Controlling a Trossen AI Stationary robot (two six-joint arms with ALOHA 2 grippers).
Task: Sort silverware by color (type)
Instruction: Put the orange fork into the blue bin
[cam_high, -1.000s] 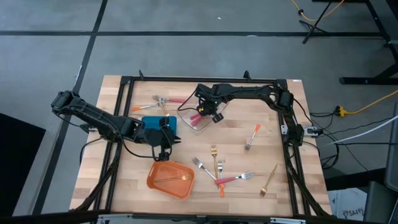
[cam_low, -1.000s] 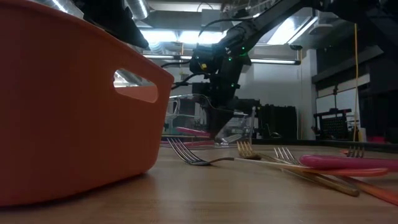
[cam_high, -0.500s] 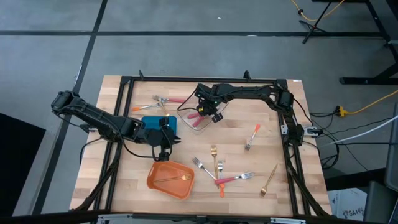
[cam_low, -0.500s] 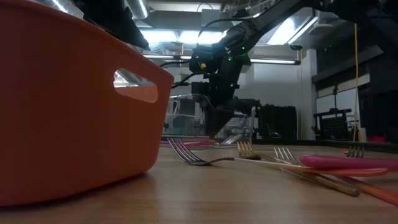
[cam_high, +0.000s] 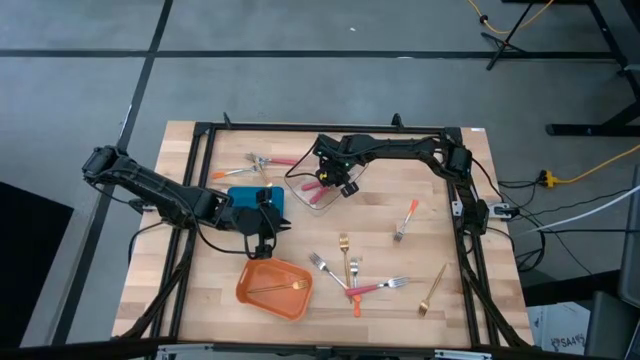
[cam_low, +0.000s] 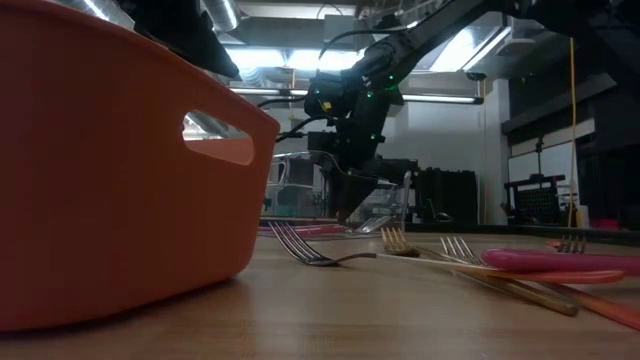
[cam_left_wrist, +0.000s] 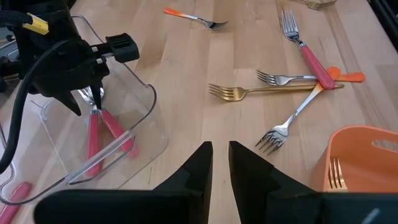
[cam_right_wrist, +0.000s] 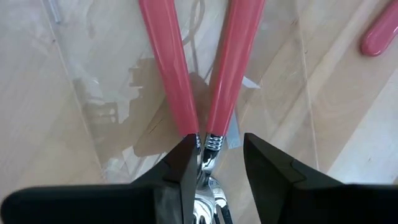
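My right gripper (cam_high: 335, 182) (cam_right_wrist: 221, 167) is open and reaches down into the clear container (cam_high: 318, 192). Two pink-handled forks (cam_right_wrist: 186, 68) lie in that container. Their silver necks (cam_right_wrist: 210, 142) sit between my fingers; I cannot tell whether a finger touches them. My left gripper (cam_high: 262, 236) (cam_left_wrist: 221, 163) hovers between the blue container (cam_high: 252, 200) and the orange container (cam_high: 273, 285), fingers a narrow gap apart, holding nothing. A gold fork (cam_high: 284, 288) lies in the orange container. Several forks (cam_high: 352, 272) lie crossed on the wood near the table's near edge.
Loose forks lie about the table: an orange-handled one (cam_high: 406, 218) at the right, a gold one (cam_high: 432, 290) at the near right, and a pink-handled and an orange-handled one (cam_high: 262, 161) at the far left. In the low view the orange container (cam_low: 110, 170) stands close.
In the low view, the pink fork handle in the clear container has sunk lower, close to the container's floor. Both arms have stayed about where they were.
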